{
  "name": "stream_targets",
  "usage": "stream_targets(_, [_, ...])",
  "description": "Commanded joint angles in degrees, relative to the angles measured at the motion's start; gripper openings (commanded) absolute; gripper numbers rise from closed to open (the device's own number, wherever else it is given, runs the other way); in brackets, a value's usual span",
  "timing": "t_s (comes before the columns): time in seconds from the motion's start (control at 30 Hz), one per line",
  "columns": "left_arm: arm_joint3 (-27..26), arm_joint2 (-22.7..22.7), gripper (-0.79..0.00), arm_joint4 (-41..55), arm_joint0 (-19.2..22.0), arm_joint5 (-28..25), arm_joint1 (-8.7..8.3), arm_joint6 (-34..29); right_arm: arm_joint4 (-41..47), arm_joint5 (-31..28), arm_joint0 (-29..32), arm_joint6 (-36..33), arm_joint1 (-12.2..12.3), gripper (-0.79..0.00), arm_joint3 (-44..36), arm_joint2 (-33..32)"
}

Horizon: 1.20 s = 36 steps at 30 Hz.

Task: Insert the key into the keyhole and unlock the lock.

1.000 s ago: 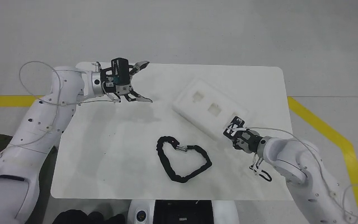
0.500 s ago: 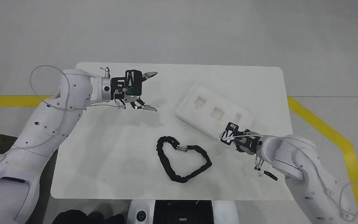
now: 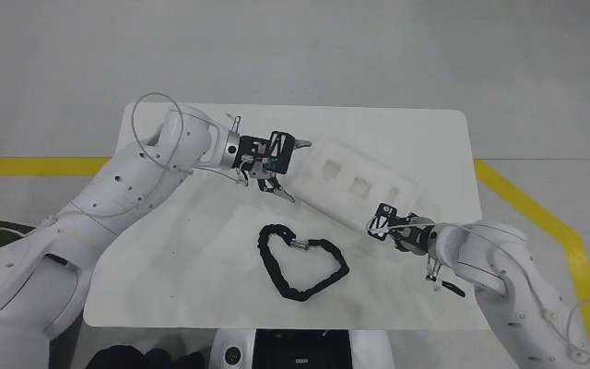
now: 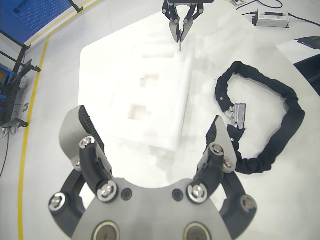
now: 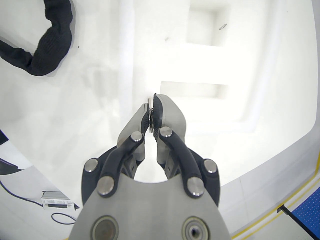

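Plainly, the right gripper (image 5: 150, 102) has its jaws clamped on the key (image 5: 150, 119), a thin metal piece pinched edge-on between the ribbed pads (image 5: 156, 109); in the left wrist view that gripper (image 4: 179, 34) points straight down with the key's tip (image 4: 179, 45) poking out beneath it, just above an edge of the foam (image 4: 183, 111); in the top view it (image 3: 378, 224) sits at the foam's robot-facing edge, toward its right end. The left gripper (image 4: 150, 118) has its jaws spread wide with nothing between them; in the top view it (image 3: 291, 169) hangs over the table (image 3: 175, 267) just beside the left end of the foam (image 3: 406, 189). The foam is a white block with square recesses; a small ring (image 4: 141, 78) lies by the middle one. The lock (image 3: 300, 266) lies flat on the table nearer the robot, apart from both grippers; its black-sleeved chain (image 4: 287, 96) curls in a heart-like loop, with a shiny metal cylinder (image 4: 240, 113) at the join; the keyhole cannot be made out. A grey power brick (image 4: 271, 21) with a cable sits on the floor beyond the table.
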State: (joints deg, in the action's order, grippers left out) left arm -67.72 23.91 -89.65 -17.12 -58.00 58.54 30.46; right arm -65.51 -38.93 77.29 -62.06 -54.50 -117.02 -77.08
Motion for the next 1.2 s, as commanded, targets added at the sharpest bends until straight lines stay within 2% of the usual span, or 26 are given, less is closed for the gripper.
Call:
stream_targets(0.0, [2.1,-2.0,0.000,0.0,0.5,0.0,1.67,-0.8,0.0,0.1,0.5,0.4,0.1,-0.785,-0.2,-0.4])
stream_targets(0.13, [6.0,-3.9,0.000,0.1,1.6,0.3,4.33,-1.9,-0.2,0.5,1.3,1.6,0.3,-0.785,-1.2,-1.2])
stream_targets(0.43, [15.4,-4.6,0.000,6.2,2.5,4.3,10.29,-8.6,-1.1,0.8,2.4,2.6,0.7,-0.785,-1.9,-1.2])
stream_targets(0.6, [17.7,-5.6,0.000,4.7,3.9,5.9,13.06,-12.6,-1.2,1.1,2.6,2.7,0.8,-0.785,-1.6,-1.1])
stream_targets(0.87, [21.2,-6.7,0.000,0.8,4.7,8.7,15.93,-16.1,-1.3,1.3,2.8,3.2,1.1,-0.785,-1.8,-1.3])
stream_targets(1.17, [23.9,-7.0,0.000,-2.6,5.0,9.3,17.76,-14.8,1.2,3.3,3.9,6.4,1.4,-0.785,-1.4,-3.8])
